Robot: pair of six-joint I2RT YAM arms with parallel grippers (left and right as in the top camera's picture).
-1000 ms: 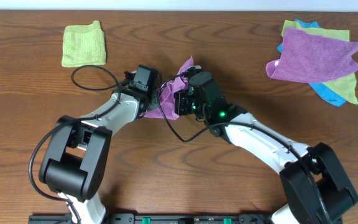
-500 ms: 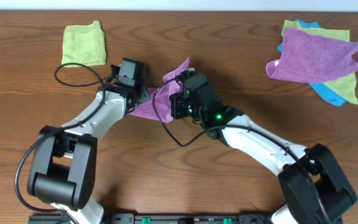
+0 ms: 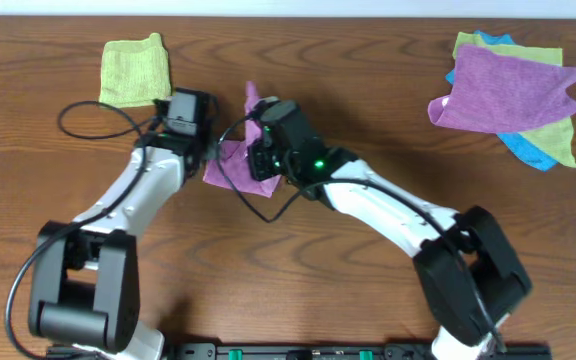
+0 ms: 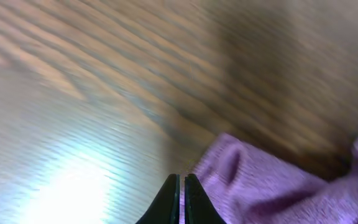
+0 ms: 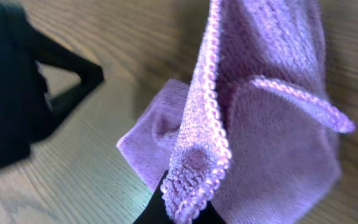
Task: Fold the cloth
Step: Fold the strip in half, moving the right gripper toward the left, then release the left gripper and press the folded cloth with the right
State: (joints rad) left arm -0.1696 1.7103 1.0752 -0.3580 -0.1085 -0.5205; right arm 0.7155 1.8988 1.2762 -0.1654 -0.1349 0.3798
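Note:
The lilac cloth (image 3: 230, 166) lies bunched on the wooden table between my two grippers, with one corner raised (image 3: 251, 100). My right gripper (image 3: 259, 158) is shut on a stitched corner of the cloth (image 5: 272, 124) and holds it lifted; its jaws (image 5: 182, 208) are mostly hidden by the fabric. My left gripper (image 3: 211, 152) is at the cloth's left edge. In the left wrist view its jaws (image 4: 180, 180) are shut, empty and raised clear of the cloth (image 4: 266, 186), which lies beyond them. The view is blurred.
A folded lime-green cloth (image 3: 135, 70) lies at the back left. A pile of purple (image 3: 508, 90), lime-green (image 3: 558, 140) and blue (image 3: 524, 150) cloths sits at the back right. The left arm's dark body (image 5: 17, 93) shows in the right wrist view.
Both grippers and the lilac cloth have moved left and slightly toward the back. The raised corner has shifted left with the right gripper.

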